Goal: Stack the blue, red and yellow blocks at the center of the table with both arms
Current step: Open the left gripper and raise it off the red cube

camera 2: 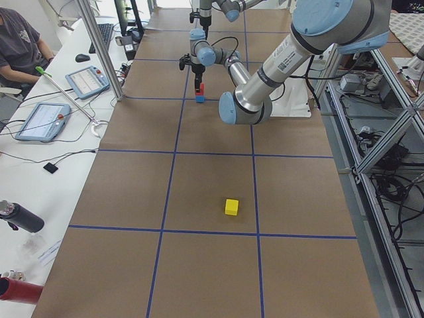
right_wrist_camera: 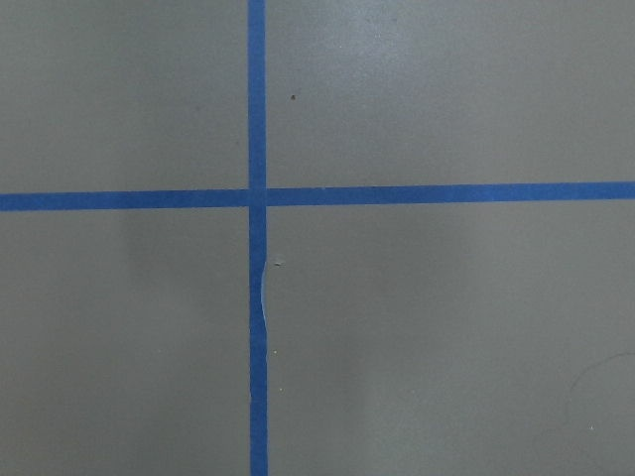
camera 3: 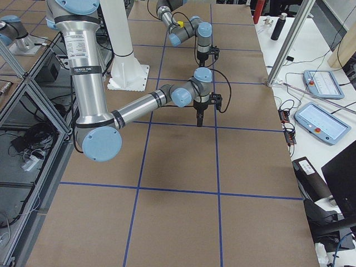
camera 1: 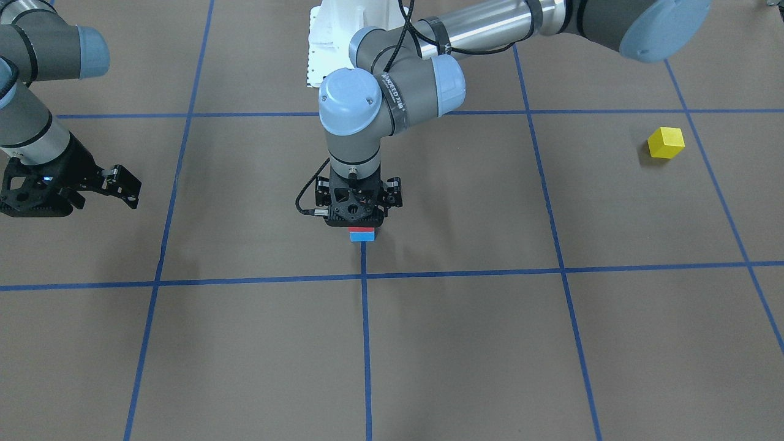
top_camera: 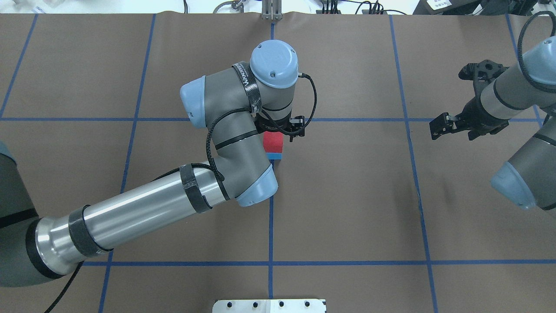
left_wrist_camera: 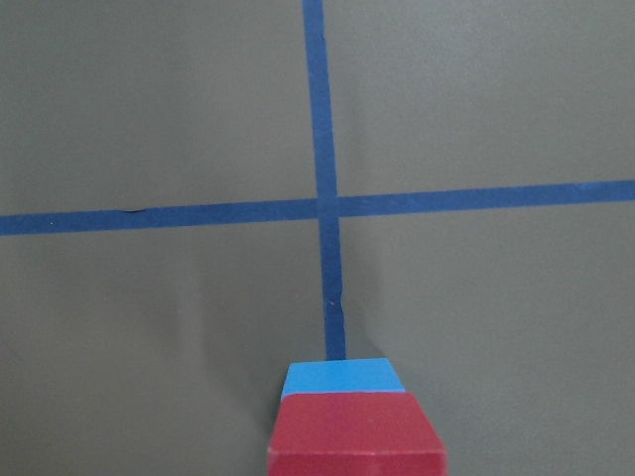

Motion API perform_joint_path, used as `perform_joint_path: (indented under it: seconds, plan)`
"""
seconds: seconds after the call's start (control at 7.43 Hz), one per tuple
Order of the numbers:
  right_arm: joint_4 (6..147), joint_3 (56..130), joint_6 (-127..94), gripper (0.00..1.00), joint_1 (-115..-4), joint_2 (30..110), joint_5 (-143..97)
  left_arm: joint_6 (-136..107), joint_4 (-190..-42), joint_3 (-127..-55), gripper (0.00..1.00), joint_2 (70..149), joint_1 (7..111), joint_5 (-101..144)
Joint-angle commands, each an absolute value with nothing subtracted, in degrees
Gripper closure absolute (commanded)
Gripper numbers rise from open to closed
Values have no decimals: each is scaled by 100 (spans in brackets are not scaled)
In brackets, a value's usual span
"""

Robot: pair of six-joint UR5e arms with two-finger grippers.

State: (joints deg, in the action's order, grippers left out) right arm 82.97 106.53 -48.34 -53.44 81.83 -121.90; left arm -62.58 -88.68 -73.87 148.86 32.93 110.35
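At the table's (camera 1: 465, 343) center the red block (camera 1: 361, 230) sits squarely on the blue block (camera 1: 361, 237), beside a tape crossing. My left gripper (camera 1: 359, 211) points straight down right over the red block (top_camera: 273, 141); its body hides the fingertips, so I cannot tell whether it grips. The left wrist view shows the red block (left_wrist_camera: 355, 436) close at the bottom edge with the blue block (left_wrist_camera: 339, 377) under it. The yellow block (camera 1: 666, 142) lies alone far out on my left side. My right gripper (top_camera: 455, 129) hangs open and empty far to the right.
The white pedestal (camera 1: 343, 37) stands at the table's robot edge. My left forearm (top_camera: 139, 213) stretches low across the left half. A side bench (camera 2: 53, 152) with tablets (camera 2: 43, 121), a bottle (camera 2: 20, 215) and a seated person (camera 2: 20, 40) runs along the far edge.
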Motion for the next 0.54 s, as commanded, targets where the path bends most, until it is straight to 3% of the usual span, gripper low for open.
perform_joint_path:
  seconds: [0.0,0.4]
  plan:
    - [8297,10652,-4834,1,-5344,8191,-12182,-6240,-8284,-8438,1,14470,3313,11056]
    - [8297,10652,-4825,1,-5353,8218,-12182,-5794,-7936,-10987,1,12208,3567,11083]
